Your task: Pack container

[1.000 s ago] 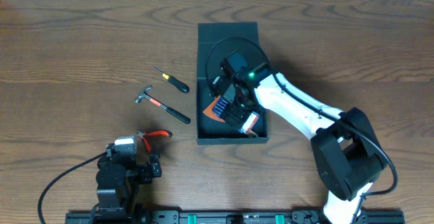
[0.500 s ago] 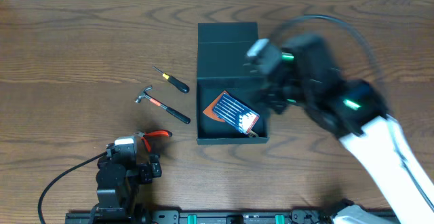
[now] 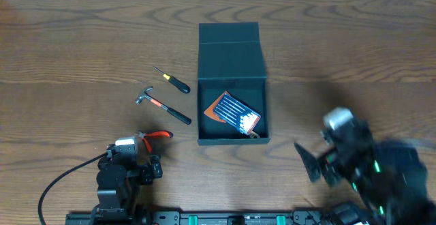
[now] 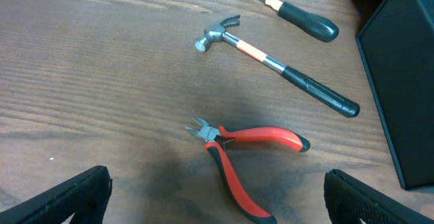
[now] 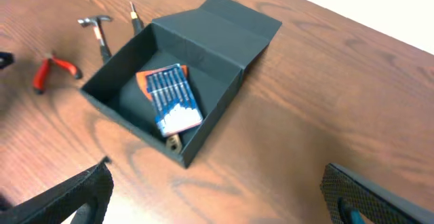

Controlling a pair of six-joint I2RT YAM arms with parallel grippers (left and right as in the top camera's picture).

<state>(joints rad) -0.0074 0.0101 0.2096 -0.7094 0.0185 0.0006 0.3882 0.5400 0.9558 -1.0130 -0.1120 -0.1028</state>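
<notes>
my left gripper wide, empty | pliers just ahead of it, nose left, handles trailing right | container ahead-right of it, lid open | my right gripper also wide, pliers well off to its left, so left's nearer imo

Brown wood-grain table

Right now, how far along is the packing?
Done: the blue pack lies inside the container. In hand: nothing; the left gripper and right gripper are both open and empty, the left one above the pliers. Left: the hammer, the screwdriver and the pliers lie on the table beside the container, and its lid is folded open.
</notes>
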